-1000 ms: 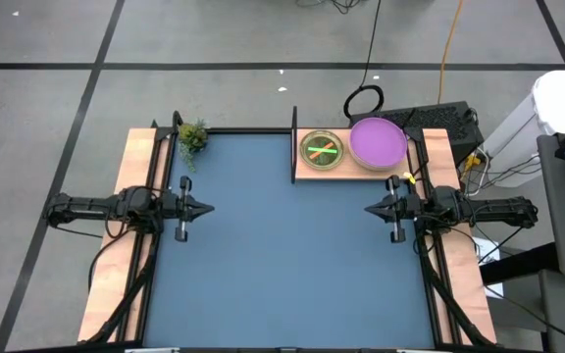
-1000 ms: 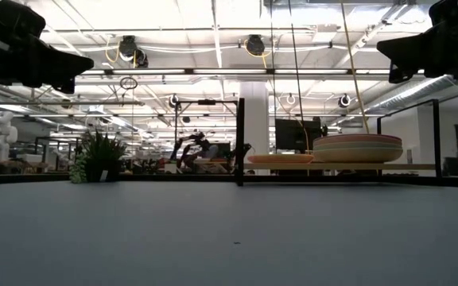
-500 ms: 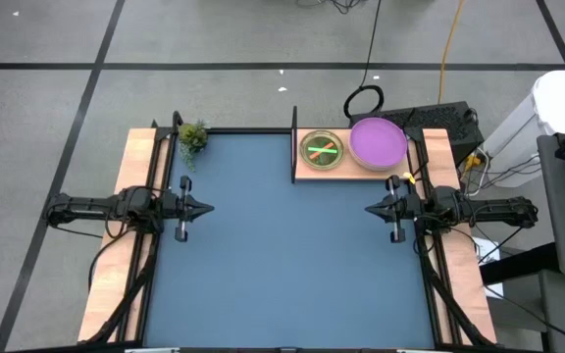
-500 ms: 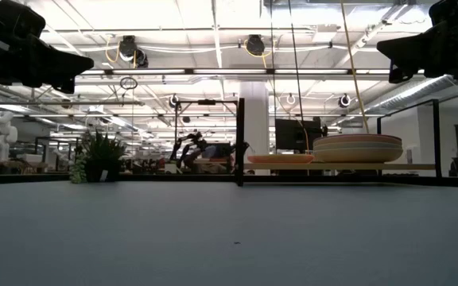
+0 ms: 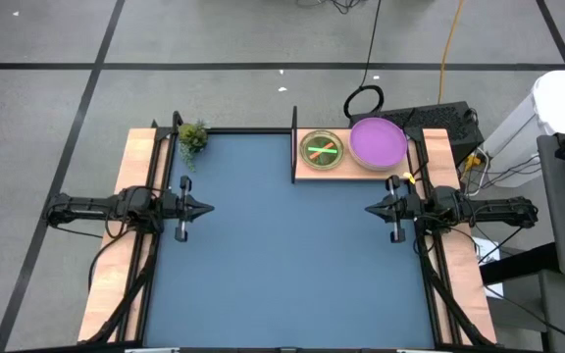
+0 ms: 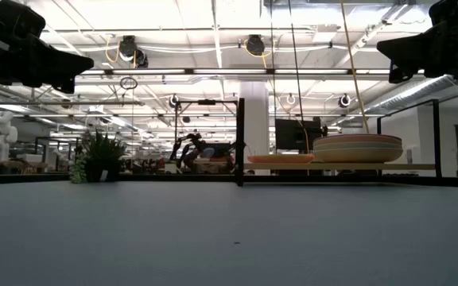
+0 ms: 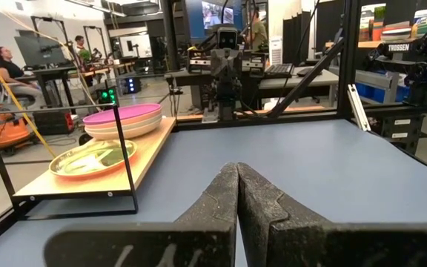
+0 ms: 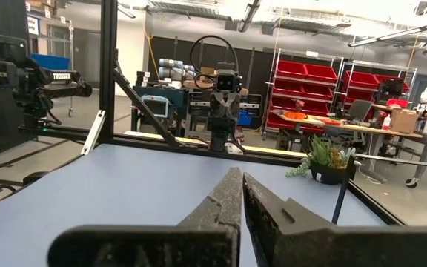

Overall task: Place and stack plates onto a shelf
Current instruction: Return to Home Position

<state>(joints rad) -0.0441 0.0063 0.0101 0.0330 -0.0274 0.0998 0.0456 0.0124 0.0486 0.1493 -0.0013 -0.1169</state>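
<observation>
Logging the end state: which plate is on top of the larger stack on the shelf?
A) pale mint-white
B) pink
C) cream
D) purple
D: in the high view the purple plate tops the larger stack on the shelf, next to the smaller stack topped by the green plate.

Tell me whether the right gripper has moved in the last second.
No. In the high view the right gripper keeps its spot, just off the edge of the shelf that holds the purple plate.

Grey floor (image 5: 224,98), black tape lines (image 5: 263,67); red bin racks (image 8: 302,78); bright ceiling lights (image 6: 181,49)
</observation>
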